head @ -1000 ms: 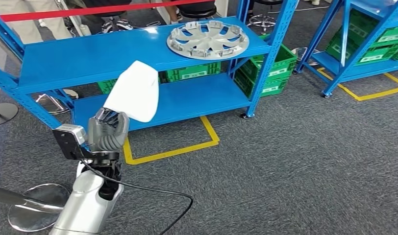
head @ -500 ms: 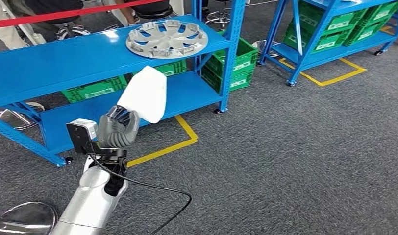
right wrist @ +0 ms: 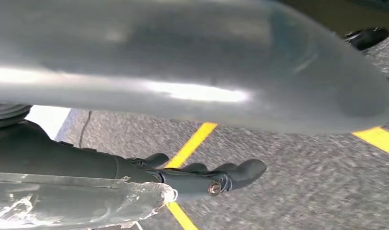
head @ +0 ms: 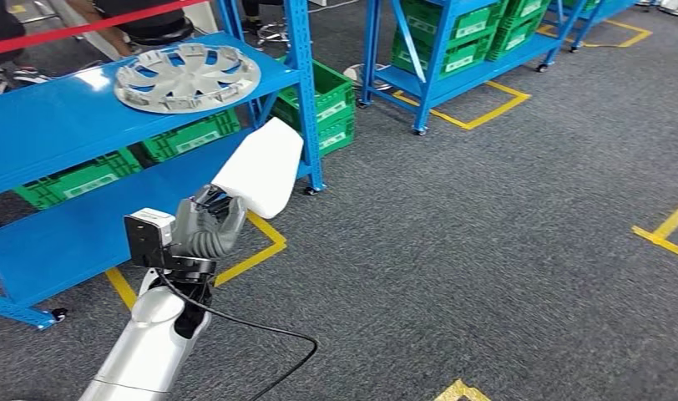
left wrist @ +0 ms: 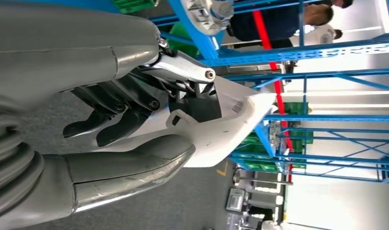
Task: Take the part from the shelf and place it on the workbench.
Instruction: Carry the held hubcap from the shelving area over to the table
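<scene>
Gripping a white, smoothly curved moulded plastic part (head: 259, 169) by its lower edge, the robot's left hand (head: 205, 224) has thumb and dark fingers (left wrist: 111, 125) closed around it, above grey carpet beside the blue metal shelf (head: 60, 125); it looks light, rigid and slippery, so a firm edge hold seems wise; the right hand (right wrist: 202, 177) hangs with fingers extended, holding nothing.

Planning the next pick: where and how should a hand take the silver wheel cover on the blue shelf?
Grip the wheel cover at its rim nearest the shelf's open front edge. It lies flat, so fingers could probably hook through a spoke opening, thumb outside.

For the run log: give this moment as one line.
left hand: holds white part | right hand: empty, hanging | placement: not yet done
</scene>
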Available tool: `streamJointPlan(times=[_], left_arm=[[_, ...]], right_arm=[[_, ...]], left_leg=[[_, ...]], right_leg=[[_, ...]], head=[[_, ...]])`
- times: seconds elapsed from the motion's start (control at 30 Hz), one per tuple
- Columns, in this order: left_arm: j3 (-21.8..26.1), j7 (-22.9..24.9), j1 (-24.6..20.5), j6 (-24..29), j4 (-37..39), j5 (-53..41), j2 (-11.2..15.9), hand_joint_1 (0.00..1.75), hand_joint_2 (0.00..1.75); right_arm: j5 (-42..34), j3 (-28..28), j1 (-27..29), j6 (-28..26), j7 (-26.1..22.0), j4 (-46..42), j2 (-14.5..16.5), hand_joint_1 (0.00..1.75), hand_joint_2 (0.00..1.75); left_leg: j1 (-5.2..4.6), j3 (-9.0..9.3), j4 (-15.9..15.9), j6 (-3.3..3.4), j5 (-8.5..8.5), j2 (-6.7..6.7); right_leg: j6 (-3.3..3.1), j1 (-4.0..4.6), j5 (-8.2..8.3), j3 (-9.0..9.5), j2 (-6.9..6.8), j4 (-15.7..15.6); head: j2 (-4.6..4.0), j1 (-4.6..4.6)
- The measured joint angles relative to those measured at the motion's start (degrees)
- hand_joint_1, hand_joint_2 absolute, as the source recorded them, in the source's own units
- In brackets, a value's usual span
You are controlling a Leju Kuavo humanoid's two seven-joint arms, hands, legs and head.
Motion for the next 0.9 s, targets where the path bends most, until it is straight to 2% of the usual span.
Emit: streamJointPlan(times=[0.03, 0.07, 0.1, 0.13, 0.17, 0.2, 0.23, 0.27, 0.3, 0.33, 0.37, 0.43, 0.47, 0.5, 0.57, 0.6, 0.67, 0.73, 0.77, 0.8, 0.83, 0.87, 0.9], left_arm=[[0.1, 0.4, 0.0, 1.1, 0.0, 0.2, -0.1, 1.75, 1.75], [0.3, 1.0, 0.0, 2.1, 0.1, 0.4, -0.3, 1.75, 1.75], [0.5, 1.6, -0.2, 2.9, 0.2, 0.9, -0.6, 1.75, 1.75], [0.7, 2.1, -0.3, 3.4, 0.3, 1.4, -0.8, 1.75, 1.75], [0.9, 2.4, -0.4, 3.7, 0.4, 1.9, -0.9, 1.75, 1.75], [1.2, 2.5, -0.4, 3.7, 0.5, 2.5, -1.0, 1.75, 1.75], [1.4, 2.4, -0.3, 3.5, 0.7, 3.2, -0.9, 1.75, 1.75], [1.6, 2.1, -0.2, 3.3, 0.8, 4.1, -0.8, 1.75, 1.75], [1.8, 1.6, 0.0, 3.1, 0.8, 5.0, -0.8, 1.75, 1.75], [1.9, 0.9, 0.2, 3.0, 0.9, 5.9, -0.8, 1.75, 1.75], [2.1, 0.2, 0.3, 3.2, 0.9, 6.7, -0.9, 1.75, 1.75], [2.7, -0.4, 0.4, 3.8, 0.7, 8.4, -1.0, 1.75, 1.75], [3.1, -0.2, 0.4, 4.1, 0.7, 9.3, -1.0, 1.75, 1.75], [3.5, 0.1, 0.5, 4.1, 0.6, 10.2, -0.9, 1.75, 1.75], [4.1, 0.4, 0.7, 3.7, 0.6, 11.5, -0.6, 1.75, 1.75], [4.3, 0.4, 0.8, 3.4, 0.6, 11.8, -0.5, 1.75, 1.75], [4.5, 0.1, 1.0, 2.9, 0.5, 12.1, -0.2, 1.75, 1.75], [4.8, 0.0, 1.4, 2.7, 0.5, 12.1, 0.2, 1.75, 1.75], [4.9, -0.1, 1.6, 2.6, 0.5, 12.1, 0.4, 1.75, 1.75], [5.0, -0.2, 1.9, 2.4, 0.5, 12.1, 0.6, 1.75, 1.75], [5.1, -0.4, 2.1, 2.1, 0.5, 12.2, 0.7, 1.75, 1.75], [5.2, -0.5, 2.3, 1.8, 0.5, 12.2, 0.8, 1.75, 1.75], [5.2, -0.6, 2.3, 1.6, 0.5, 12.2, 0.9, 1.75, 1.75]], right_arm=[[0.0, -0.1, 0.0, -0.8, -0.1, 0.0, 0.0, 0.0, 0.0], [0.0, -0.2, 0.1, -1.6, -0.4, 0.0, 0.1, 0.0, 0.0], [0.0, -0.2, 0.3, -2.2, -0.8, 0.0, 0.2, 0.0, 0.0], [0.1, -0.3, 0.3, -2.6, -1.2, 0.0, 0.3, 0.0, 0.0], [0.1, -0.3, 0.3, -2.8, -1.4, 0.0, 0.4, 0.0, 0.0], [0.2, -0.4, 0.2, -2.9, -1.6, 0.0, 0.5, 0.0, 0.0], [0.3, -0.4, 0.1, -3.0, -1.8, 0.0, 0.5, 0.0, 0.0], [0.4, -0.4, 0.0, -3.0, -1.8, 0.0, 0.5, 0.0, 0.0], [0.6, -0.4, -0.1, -3.0, -1.9, 0.0, 0.5, 0.0, 0.0], [0.7, -0.4, 0.0, -3.0, -1.9, 0.0, 0.5, 0.0, 0.0], [0.9, -0.5, 0.0, -3.0, -1.9, 0.0, 0.5, 0.0, 0.0], [1.3, -0.5, 0.0, -3.0, -1.9, 0.0, 0.5, 0.0, 0.0], [1.4, -0.5, -0.1, -3.0, -1.9, 0.0, 0.6, 0.0, 0.0], [1.6, -0.5, -0.1, -3.0, -2.0, 0.0, 0.6, 0.0, 0.0], [1.8, -0.5, -0.1, -3.0, -2.2, 0.0, 0.6, 0.0, 0.0], [1.9, -0.5, 0.0, -3.0, -2.3, 0.0, 0.6, 0.0, 0.0], [2.0, -0.5, 0.0, -3.0, -2.4, 0.0, 0.6, 0.0, 0.0], [2.1, -0.5, -0.2, -3.0, -2.4, 0.0, 0.6, 0.0, 0.0], [2.1, -0.5, -0.2, -3.0, -2.4, 0.0, 0.6, 0.0, 0.0], [2.1, -0.5, -0.2, -2.9, -2.4, 0.0, 0.6, 0.0, 0.0], [2.1, -0.5, -0.2, -2.9, -2.2, 0.0, 0.7, 0.0, 0.0], [2.1, -0.5, -0.2, -2.9, -2.1, 0.0, 0.7, 0.0, 0.0], [2.2, -0.5, -0.2, -2.8, -1.9, 0.0, 0.7, 0.0, 0.0]], left_leg=[[-0.04, 0.11, -0.5, 0.28, -0.19, -0.25], [-0.1, 0.04, -0.4, 0.69, -0.08, 0.45], [-0.1, 0.07, -0.5, 1.14, 0.05, 1.16], [-0.05, 0.12, -0.6, 1.59, 0.18, 1.95], [0.0, 0.17, -0.7, 1.97, 0.26, 2.82], [-0.12, 0.19, -0.7, 2.23, 0.24, 3.64], [-0.27, 0.2, -0.7, 2.39, 0.18, 4.51], [-0.42, 0.22, -0.7, 2.46, 0.13, 5.42], [-0.55, 0.26, -0.7, 2.48, 0.07, 6.31], [-0.63, 0.36, -0.7, 2.45, -0.02, 7.17], [-0.7, 0.52, -0.7, 2.39, -0.16, 7.97], [-0.93, 1.03, -0.7, 2.02, -0.58, 9.35], [-1.1, 1.26, -0.7, 1.75, -0.79, 9.91], [-1.27, 1.45, -0.7, 1.47, -0.93, 10.42], [-1.38, 1.71, -0.9, 0.87, -1.05, 11.45], [-1.27, 1.82, -0.9, 0.52, -1.2, 11.35], [-1.02, 1.07, 1.0, -0.02, -2.85, 9.06], [-0.89, -2.21, 7.8, -0.23, -6.39, 6.12], [-0.9, -4.35, 11.8, -0.29, -7.96, 5.55], [-0.89, -6.07, 14.8, -0.33, -8.62, 5.34], [-0.87, -6.88, 15.7, -0.35, -8.03, 5.27], [-0.81, -6.62, 14.4, -0.38, -6.37, 5.14], [-0.66, -5.35, 11.1, -0.45, -4.01, 4.61]], right_leg=[[0.42, -0.09, 0.17, -0.3, 0.62, 0.0], [0.81, -0.26, 0.41, -0.59, 1.26, -0.3], [1.11, -0.3, 0.47, -0.81, 1.07, -0.3], [1.34, -0.21, 0.02, -1.32, -0.21, 0.4], [1.52, -0.07, -1.12, -2.37, -2.16, 2.4], [1.67, 0.04, -2.88, -3.88, -4.58, 5.6], [1.85, 0.04, -4.92, -5.89, -6.39, 9.9], [2.0, -0.02, -6.55, -7.75, -7.28, 13.9], [2.07, -0.09, -7.26, -8.8, -7.66, 16.3], [2.05, -0.11, -6.89, -8.68, -7.84, 16.5], [1.96, -0.09, -5.55, -7.26, -8.1, 14.2], [1.51, 0.24, -2.4, -2.3, -10.06, 6.0], [1.15, 0.44, -1.5, -0.42, -10.93, 2.9], [0.79, 0.63, -1.17, 0.61, -11.47, 1.1], [0.08, 0.82, -1.23, 0.57, -10.56, 0.6], [-0.24, 0.75, -1.14, 0.56, -9.91, 0.4], [-0.93, 0.48, -0.88, 0.71, -8.63, 0.0], [-1.39, 0.31, -0.72, 0.8, -7.27, -0.1], [-1.5, 0.32, -0.71, 0.79, -6.5, -0.1], [-1.54, 0.31, -0.7, 0.8, -5.62, -0.1], [-1.54, 0.28, -0.69, 0.83, -4.72, -0.1], [-1.47, 0.2, -0.66, 0.87, -3.8, -0.1], [-1.32, 0.09, -0.64, 0.9, -2.87, 0.0]], head=[[0.0, -0.02], [0.0, -0.02], [0.0, 0.0], [0.0, 0.28], [0.0, 0.54], [0.0, 0.86], [0.0, 1.09], [0.0, 1.11], [0.0, 1.12], [0.0, 1.12], [0.0, 1.12], [0.0, 1.12], [0.0, 1.08], [0.0, 1.03], [0.0, 0.98], [0.0, 0.95], [0.0, 0.8], [0.0, 0.49], [0.0, 0.38], [0.0, 0.33], [0.0, 0.33], [0.0, 0.33], [0.0, 0.32]])
